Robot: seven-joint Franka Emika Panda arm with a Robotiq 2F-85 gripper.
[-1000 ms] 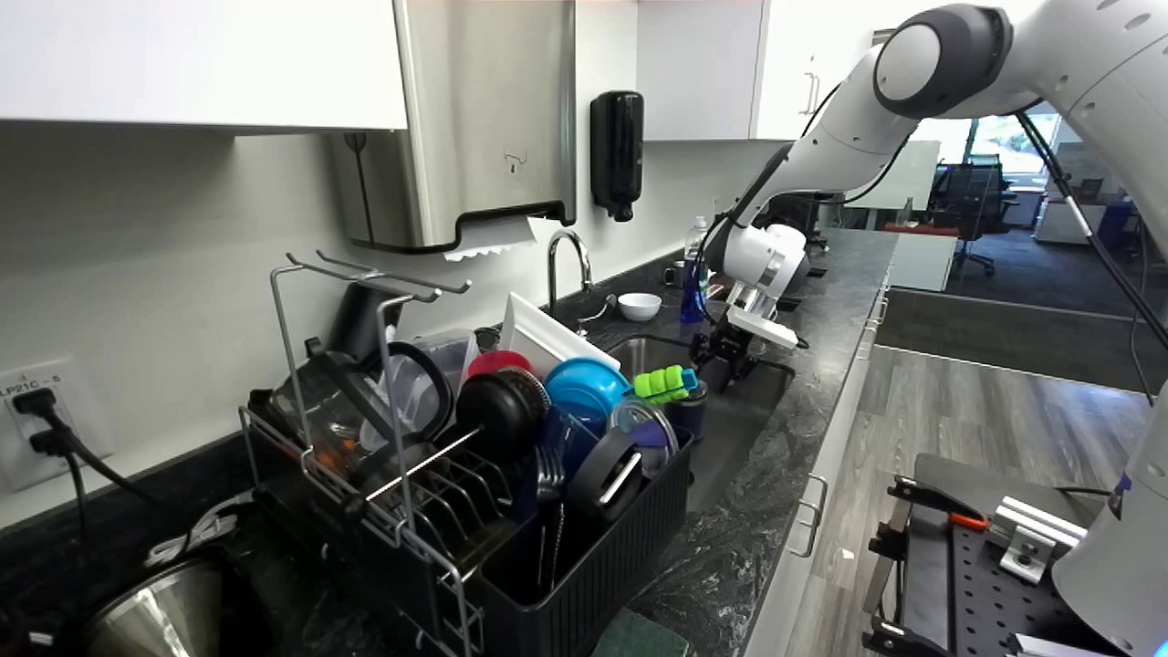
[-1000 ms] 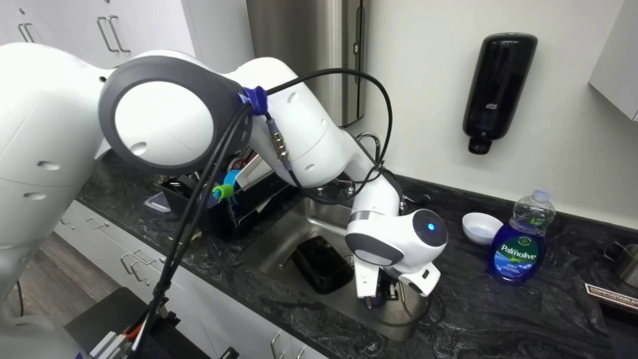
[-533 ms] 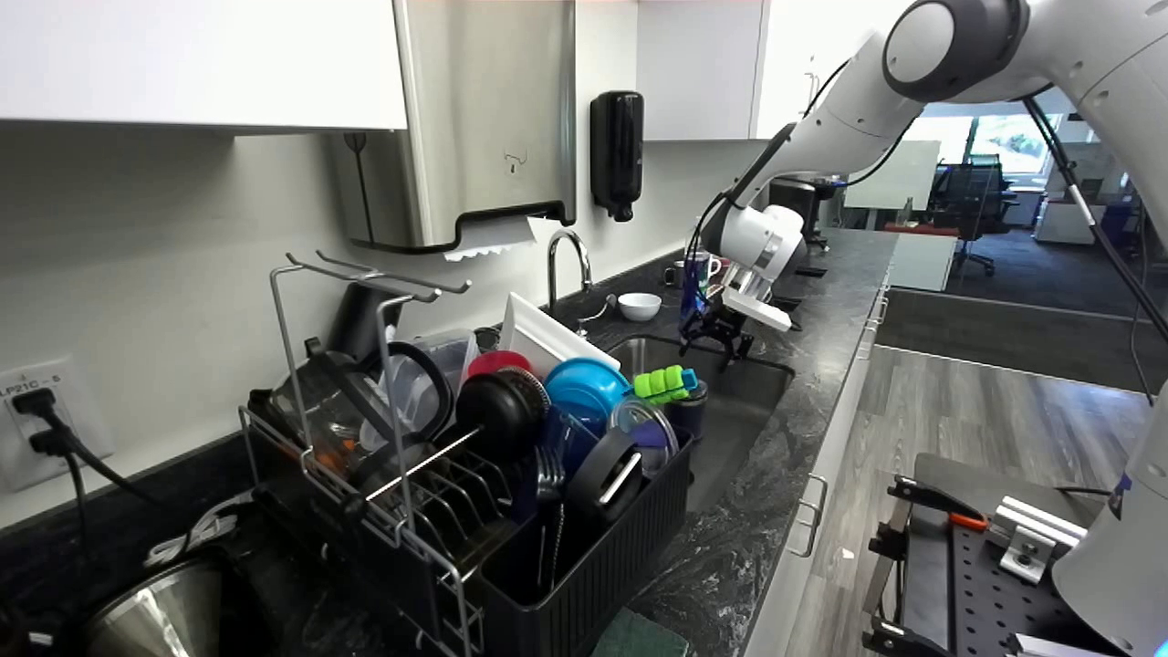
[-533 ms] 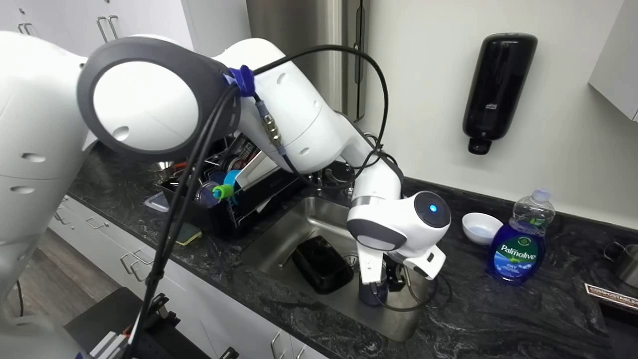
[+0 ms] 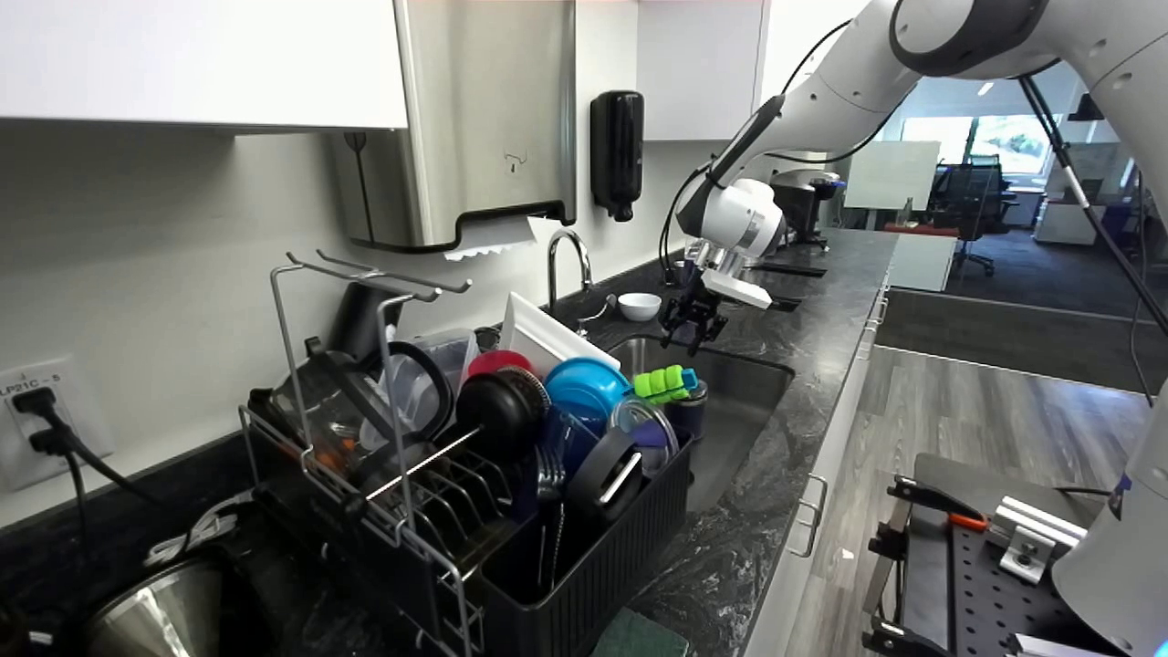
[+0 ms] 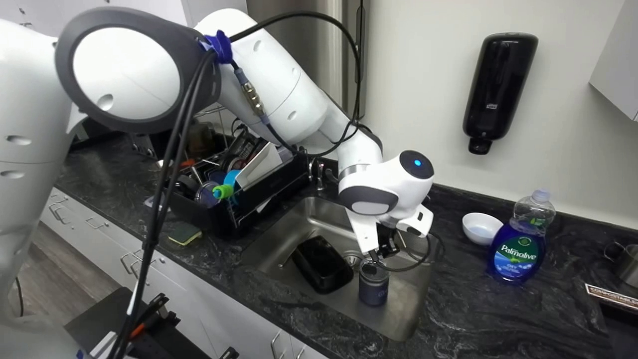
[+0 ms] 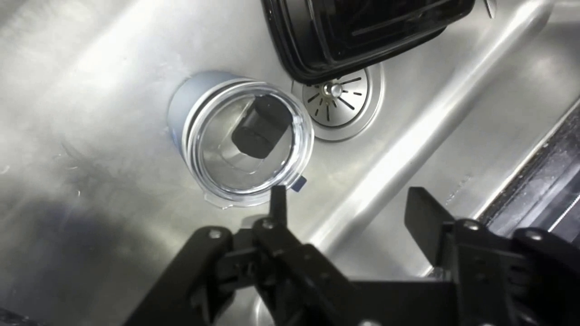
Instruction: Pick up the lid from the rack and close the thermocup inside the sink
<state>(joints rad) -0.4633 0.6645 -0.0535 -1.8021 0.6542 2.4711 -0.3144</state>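
The blue thermocup [image 6: 374, 290] stands upright in the steel sink [image 6: 279, 249]. It shows in the wrist view [image 7: 181, 106] and partly in an exterior view [image 5: 691, 412], behind a green object. The clear lid with a black slider [image 7: 262, 129] sits on the cup's mouth; whether it is pressed fully down I cannot tell. My gripper [image 7: 346, 190] is open with nothing between its fingers. It is above the sink, just over and beside the cup, in both exterior views [image 5: 683, 345] [image 6: 384, 251]. In the wrist view one fingertip overlaps the lid's edge; contact cannot be told.
A black tray [image 6: 321, 264] lies in the sink beside the drain [image 7: 340, 102]. A full dish rack [image 5: 593, 584] stands at the sink's end. The faucet [image 5: 570, 239], white bowl [image 6: 481, 228] and soap bottle [image 6: 518, 249] stand along the wall side.
My gripper has risen from the cup and shifted toward the wall side. The cup, hidden behind the hand one second ago, now shows fully in an exterior view.
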